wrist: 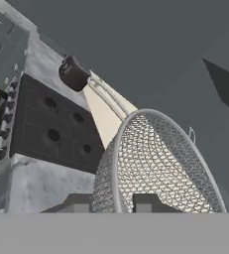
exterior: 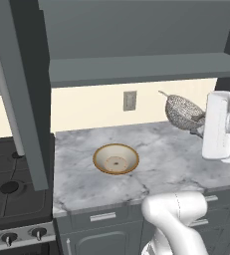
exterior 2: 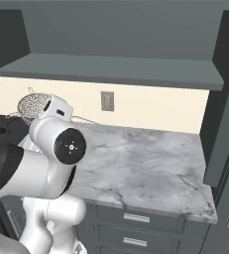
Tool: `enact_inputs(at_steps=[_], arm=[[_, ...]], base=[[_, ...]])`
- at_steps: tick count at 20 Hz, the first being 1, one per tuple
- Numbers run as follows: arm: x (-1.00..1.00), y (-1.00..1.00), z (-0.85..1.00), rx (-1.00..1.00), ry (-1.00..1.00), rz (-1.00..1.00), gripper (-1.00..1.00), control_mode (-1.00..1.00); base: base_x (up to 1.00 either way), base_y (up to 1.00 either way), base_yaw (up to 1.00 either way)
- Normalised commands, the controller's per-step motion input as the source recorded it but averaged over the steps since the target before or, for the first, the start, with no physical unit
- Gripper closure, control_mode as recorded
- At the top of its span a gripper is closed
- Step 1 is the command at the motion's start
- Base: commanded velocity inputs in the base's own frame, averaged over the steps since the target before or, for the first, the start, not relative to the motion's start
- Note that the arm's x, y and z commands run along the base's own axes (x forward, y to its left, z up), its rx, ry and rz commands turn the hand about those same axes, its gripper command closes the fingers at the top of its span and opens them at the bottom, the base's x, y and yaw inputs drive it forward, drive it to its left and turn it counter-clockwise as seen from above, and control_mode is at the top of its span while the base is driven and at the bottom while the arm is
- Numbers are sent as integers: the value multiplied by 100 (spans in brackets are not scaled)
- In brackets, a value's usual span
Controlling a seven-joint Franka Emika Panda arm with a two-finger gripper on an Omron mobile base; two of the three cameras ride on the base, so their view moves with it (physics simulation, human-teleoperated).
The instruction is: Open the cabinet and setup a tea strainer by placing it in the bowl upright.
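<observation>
Cabinet (exterior: 136, 30) open, the gripper (wrist: 113, 201) pinching the tea strainer (exterior: 183, 112) aloft over the counter (exterior: 171, 159), next likely swinging left and lowering it upright into the bowl (exterior: 116, 159).

The white arm (exterior 2: 51, 163) rises from the lower left, its round dark joint cap facing the camera. Just above and behind its upper end, the tea strainer (exterior 2: 32, 106) hangs in the air, its mesh cup tilted and partly hidden by the white hand; a thin straight handle runs from the arm's far side out over the tabletop (exterior 2: 145, 163). The tool itself is partly hidden behind the arm. The grey-veined marble tabletop spreads away from the arm. Beyond the arm, on the cream back wall, sits a grey outlet plate (exterior 2: 107, 101). Above it, the cabinet (exterior 2: 111, 69) stands open, its inner shelf bare. Below the tabletop's front edge are grey drawers (exterior 2: 136, 218) with short silver handles.
</observation>
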Motion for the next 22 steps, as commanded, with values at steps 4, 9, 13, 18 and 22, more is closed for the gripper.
enact_inputs(at_steps=[4,9,13,18,22], arm=[[0,27,-86,0,20,3,100,-100],[7,12,-89,0,18,4,100,-100],[26,1,-53,0,-3,9,100,-100],[44,2,-39,-2,-13,3,100,-100],[61,14,-38,-4,-13,2,100,-100]], base=[[0,0,0],[0,0,0],[0,0,0],[0,0,0],[0,0,0]])
